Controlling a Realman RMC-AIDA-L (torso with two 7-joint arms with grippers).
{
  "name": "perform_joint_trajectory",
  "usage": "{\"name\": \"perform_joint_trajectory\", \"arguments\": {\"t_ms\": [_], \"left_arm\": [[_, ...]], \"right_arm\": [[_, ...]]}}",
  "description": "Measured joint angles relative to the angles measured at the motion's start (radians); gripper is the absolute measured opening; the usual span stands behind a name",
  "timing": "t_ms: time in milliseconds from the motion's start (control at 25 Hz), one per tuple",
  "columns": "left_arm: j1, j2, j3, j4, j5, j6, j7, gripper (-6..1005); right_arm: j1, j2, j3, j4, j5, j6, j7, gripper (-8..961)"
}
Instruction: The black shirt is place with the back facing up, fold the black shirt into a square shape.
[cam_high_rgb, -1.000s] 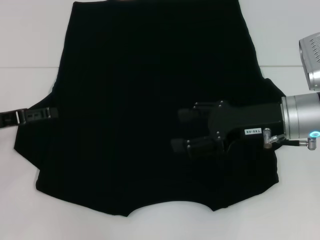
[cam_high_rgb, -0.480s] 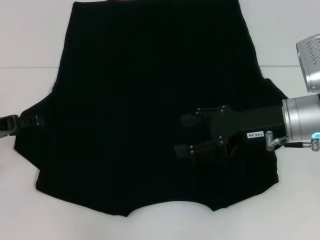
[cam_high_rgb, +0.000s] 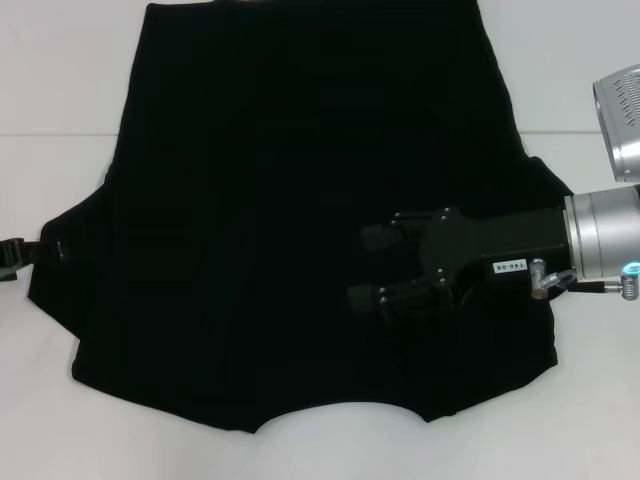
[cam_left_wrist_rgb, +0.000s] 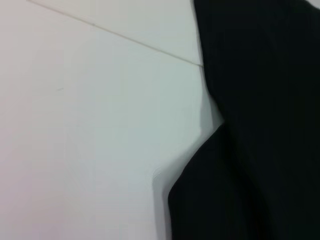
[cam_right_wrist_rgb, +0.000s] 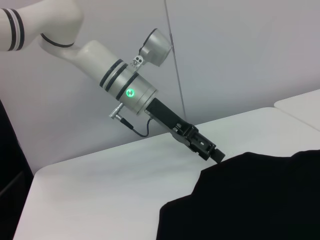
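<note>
The black shirt lies spread flat on the white table, plain side up, its hem toward the far edge and its sleeves out to either side. My right gripper hovers open over the shirt's right half, its two black fingers apart and pointing left with nothing between them. At the table's left edge, my left gripper is just at the tip of the left sleeve. The right wrist view shows the left gripper reaching down to the sleeve edge of the shirt. The left wrist view holds only the shirt edge and table.
A seam crosses the white tabletop behind the shirt's middle. The silver wrist of my right arm reaches in from the right edge, with another silver arm segment above it. A pale wall stands behind the table.
My left gripper has moved leftward and down, its fingertips still over the left sleeve. The right gripper has hardly moved, and the shirt lies as before.
</note>
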Motion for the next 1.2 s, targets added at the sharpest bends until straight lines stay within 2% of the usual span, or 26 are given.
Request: {"name": "perform_joint_trajectory", "arguments": {"t_ms": [200, 1200], "left_arm": [[-0.012, -0.009, 0.007, -0.008, 0.011, -0.008, 0.004, 934], [-0.015, -0.018, 0.029, -0.029, 0.027, -0.026, 0.001, 922]], "right_arm": [[0.001, 0.002, 0.002, 0.000, 0.000, 0.003, 0.000, 915], [0.000, 0.007, 0.003, -0.002, 0.010, 0.012, 0.000, 914]]}}
